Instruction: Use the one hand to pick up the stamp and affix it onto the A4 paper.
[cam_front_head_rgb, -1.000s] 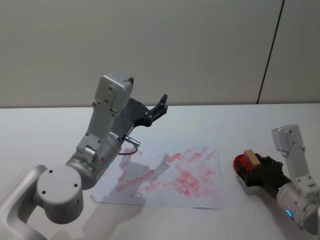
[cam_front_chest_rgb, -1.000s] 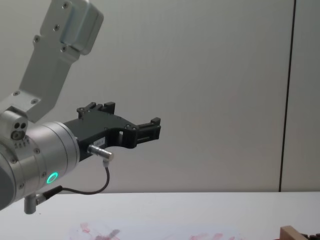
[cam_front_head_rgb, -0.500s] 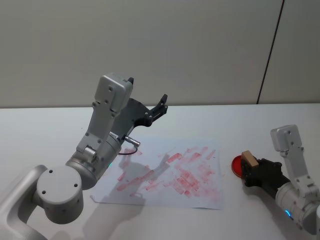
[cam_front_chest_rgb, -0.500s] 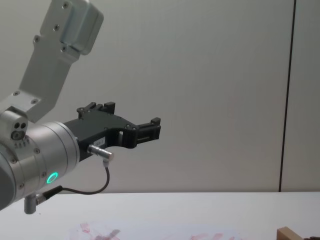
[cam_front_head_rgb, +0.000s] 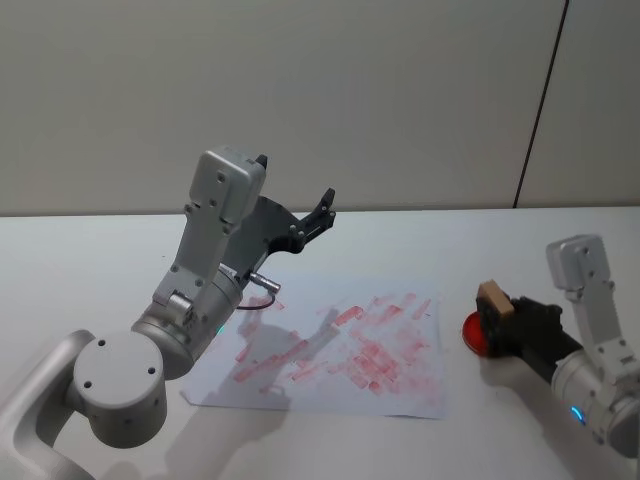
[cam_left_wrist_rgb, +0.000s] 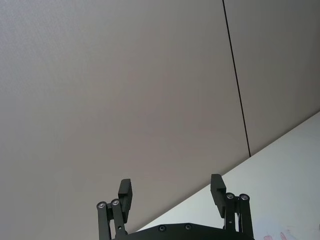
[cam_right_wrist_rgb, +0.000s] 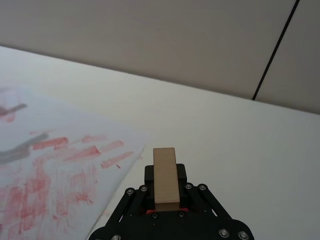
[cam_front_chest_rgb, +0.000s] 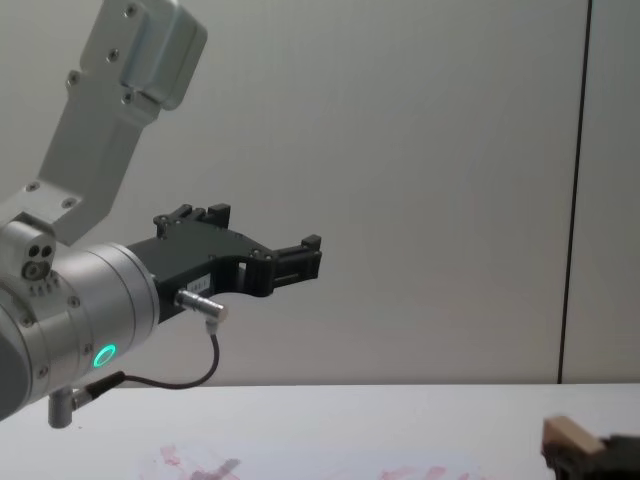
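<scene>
Right end effector (cam_front_head_rgb: 501, 324), gripped pale tan stamp (cam_front_head_rgb: 492, 297)

Silver-grey jointed arms; black screw-studded left gripper (cam_left_wrist_rgb: 170, 182) & right gripper (cam_right_wrist_rgb: 165, 172).
Bulky L arm (cam_front_head_rgb: 205, 265) is glowing green at a ring (cam_front_chest_rgb: 103, 354), trailing a thin dark cable (cam_front_chest_rgb: 195, 378); slimmer R arm (cam_front_head_rgb: 590, 290) is showing a blue light (cam_front_head_rgb: 577, 413).

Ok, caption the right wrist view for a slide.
The right gripper holds the stamp beside the red-smudged A4 paper.

This looks like a lab: a plain white counter (cam_front_head_rgb: 80, 250) stands against a blank grey panelled wall (cam_front_head_rgb: 400, 100) with one dark seam (cam_front_head_rgb: 541, 100).
</scene>
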